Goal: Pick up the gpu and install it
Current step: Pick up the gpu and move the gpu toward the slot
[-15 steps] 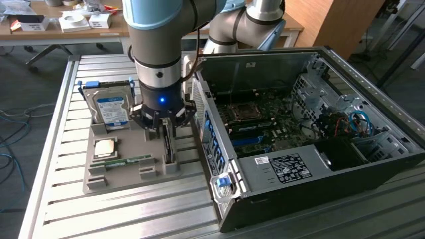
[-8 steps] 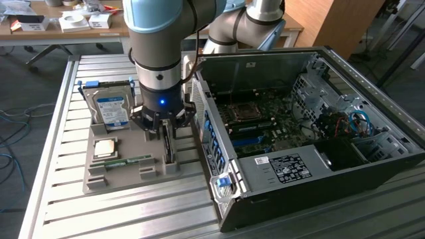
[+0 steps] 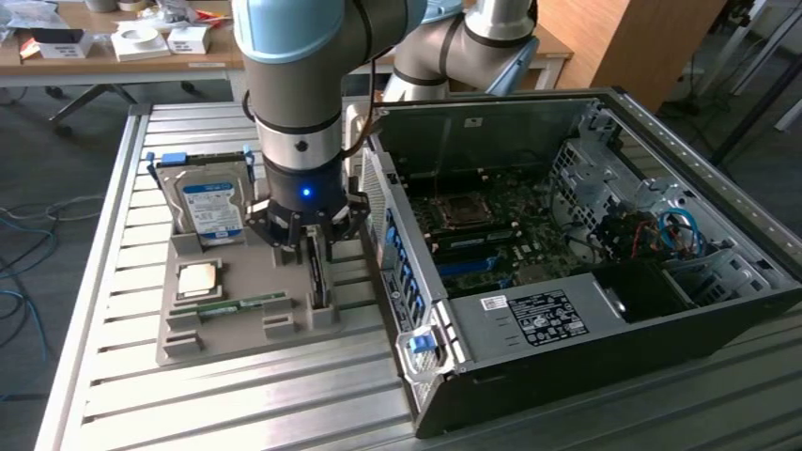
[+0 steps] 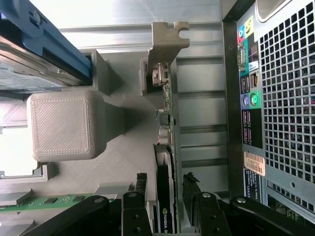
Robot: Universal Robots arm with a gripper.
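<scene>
The gpu (image 3: 317,282) is a thin dark card standing on edge in a slot of the grey holder tray (image 3: 239,334). My gripper (image 3: 307,240) hangs straight down over its far end. In the wrist view the gpu (image 4: 166,162) runs lengthwise, its pale metal bracket (image 4: 167,42) at the far end. My gripper (image 4: 165,189) is open and straddles the card. One of its black fingers (image 4: 141,189) stands on each side, with a small gap to the card. Nothing is gripped.
An open computer case (image 3: 701,310) lies on its side at the exterior view's right, its motherboard (image 3: 501,225) exposed and its rear panel (image 4: 275,98) close beside the gpu. The tray also carries a hard drive (image 3: 210,207), a processor chip (image 3: 201,279) and a green memory stick (image 3: 232,305).
</scene>
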